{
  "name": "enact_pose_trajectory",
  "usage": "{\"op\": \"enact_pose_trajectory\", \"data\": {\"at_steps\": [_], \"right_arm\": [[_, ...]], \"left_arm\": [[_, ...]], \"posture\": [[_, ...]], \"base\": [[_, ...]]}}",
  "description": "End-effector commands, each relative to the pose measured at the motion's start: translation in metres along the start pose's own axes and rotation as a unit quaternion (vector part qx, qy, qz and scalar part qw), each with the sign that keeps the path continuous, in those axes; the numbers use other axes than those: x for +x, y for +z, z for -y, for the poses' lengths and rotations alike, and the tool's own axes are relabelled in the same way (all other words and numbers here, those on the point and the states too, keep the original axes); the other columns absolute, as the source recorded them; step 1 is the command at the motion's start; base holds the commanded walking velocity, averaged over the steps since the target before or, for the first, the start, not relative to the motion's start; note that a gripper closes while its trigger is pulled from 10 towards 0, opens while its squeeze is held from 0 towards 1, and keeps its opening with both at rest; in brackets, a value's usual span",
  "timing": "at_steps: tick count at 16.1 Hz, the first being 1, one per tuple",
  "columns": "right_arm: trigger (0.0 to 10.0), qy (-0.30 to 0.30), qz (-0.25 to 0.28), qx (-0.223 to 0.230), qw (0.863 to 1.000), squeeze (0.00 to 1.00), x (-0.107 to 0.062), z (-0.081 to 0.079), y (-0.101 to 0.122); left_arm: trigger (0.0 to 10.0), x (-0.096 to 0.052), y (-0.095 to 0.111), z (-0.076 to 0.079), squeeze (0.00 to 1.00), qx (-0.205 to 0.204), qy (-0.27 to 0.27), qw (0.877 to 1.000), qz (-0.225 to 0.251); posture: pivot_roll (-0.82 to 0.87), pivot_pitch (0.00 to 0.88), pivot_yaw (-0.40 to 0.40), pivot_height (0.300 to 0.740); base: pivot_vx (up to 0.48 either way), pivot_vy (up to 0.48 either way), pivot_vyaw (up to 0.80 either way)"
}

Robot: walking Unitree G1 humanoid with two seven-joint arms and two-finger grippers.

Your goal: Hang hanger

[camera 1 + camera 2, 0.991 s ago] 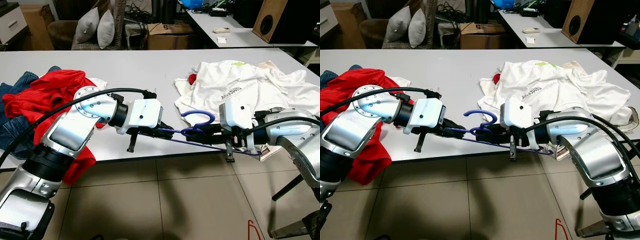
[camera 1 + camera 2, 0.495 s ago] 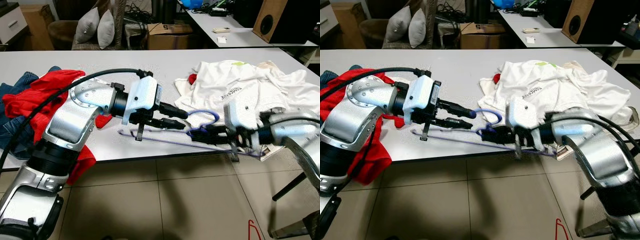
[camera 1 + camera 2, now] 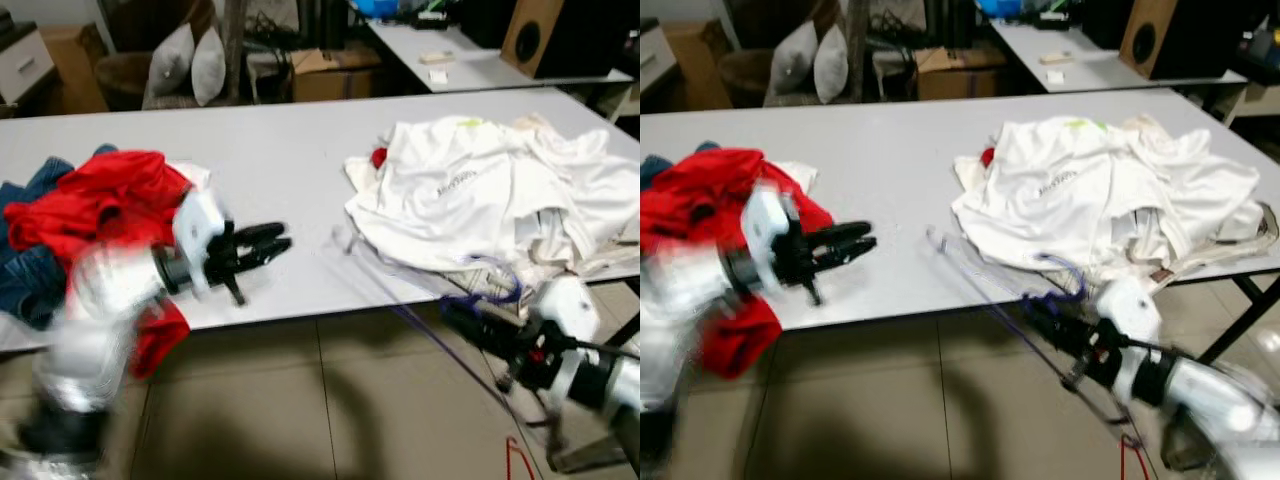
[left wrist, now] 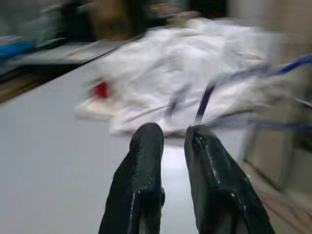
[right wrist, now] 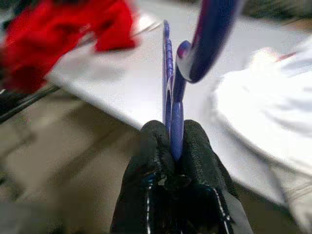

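Note:
A blue hanger (image 5: 173,97) is pinched near its hook between the fingers of my right gripper (image 5: 171,129), which is shut on it. That gripper (image 3: 455,312) hangs below the white table's front edge (image 3: 300,310), at the right. The hanger's hook (image 3: 1062,272) lies against the white clothes pile (image 3: 480,180), and its blurred wire runs from the table top down toward the floor. My left gripper (image 3: 278,240) hovers over the table left of centre, pointing right. Its fingers (image 4: 146,146) stand slightly open with nothing between them.
Red clothing (image 3: 110,195) and blue jeans (image 3: 25,270) lie at the table's left end, under my left arm. Behind the table stand cushions (image 3: 190,60), a cardboard box (image 3: 320,70), a second table (image 3: 470,65) and a speaker (image 3: 560,35). Tiled floor lies in front.
The left gripper has let go of the hanger and drawn back to the left. The right gripper has swung down and right below the table edge, taking the hanger along. The view is blurred.

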State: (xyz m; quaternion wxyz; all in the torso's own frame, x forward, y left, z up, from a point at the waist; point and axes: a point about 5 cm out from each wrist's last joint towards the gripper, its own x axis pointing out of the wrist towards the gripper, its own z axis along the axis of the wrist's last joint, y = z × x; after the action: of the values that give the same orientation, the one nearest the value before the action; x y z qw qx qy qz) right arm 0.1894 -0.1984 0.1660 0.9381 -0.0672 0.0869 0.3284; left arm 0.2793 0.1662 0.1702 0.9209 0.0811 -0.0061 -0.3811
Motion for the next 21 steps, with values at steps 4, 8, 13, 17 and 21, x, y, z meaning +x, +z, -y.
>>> {"op": "enact_pose_trajectory", "data": {"at_steps": [4, 8, 13, 17, 21], "right_arm": [[10.0, -0.193, 0.0, -0.015, 0.981, 0.0, -0.005, -0.016, -0.001], [10.0, -0.294, 0.019, 0.103, 0.95, 0.0, 0.005, -0.009, -0.014], [10.0, -0.268, 0.031, 0.078, 0.96, 0.0, 0.019, -0.005, -0.004], [10.0, -0.275, 0.035, 0.09, 0.957, 0.0, 0.015, -0.009, -0.003], [10.0, -0.288, 0.053, 0.094, 0.952, 0.0, 0.018, -0.005, 0.003]], "left_arm": [[10.0, -0.025, -0.028, 0.033, 0.0, -0.075, 0.213, 0.974, -0.028], [10.0, -0.002, -0.02, 0.037, 0.0, -0.079, 0.266, 0.961, -0.008], [10.0, 0.008, -0.019, 0.044, 0.0, -0.073, 0.255, 0.964, -0.018], [10.0, 0.022, -0.014, 0.033, 0.0, -0.061, 0.269, 0.961, 0.002], [10.0, 0.031, -0.009, 0.038, 0.0, -0.063, 0.235, 0.97, 0.013]], "posture": [[-0.06, 0.079, 0.037, 0.74], [0.0, 0.057, 0.008, 0.74], [0.01, 0.048, 0.016, 0.74], [-0.03, 0.032, 0.048, 0.74], [-0.04, 0.038, 0.051, 0.74]], "base": [[0.0, 0.0, 0.0], [0.0, -0.352, 0.0], [0.0, -0.384, 0.0], [0.0, 0.0, 0.0], [0.388, 0.0, -0.57]]}}
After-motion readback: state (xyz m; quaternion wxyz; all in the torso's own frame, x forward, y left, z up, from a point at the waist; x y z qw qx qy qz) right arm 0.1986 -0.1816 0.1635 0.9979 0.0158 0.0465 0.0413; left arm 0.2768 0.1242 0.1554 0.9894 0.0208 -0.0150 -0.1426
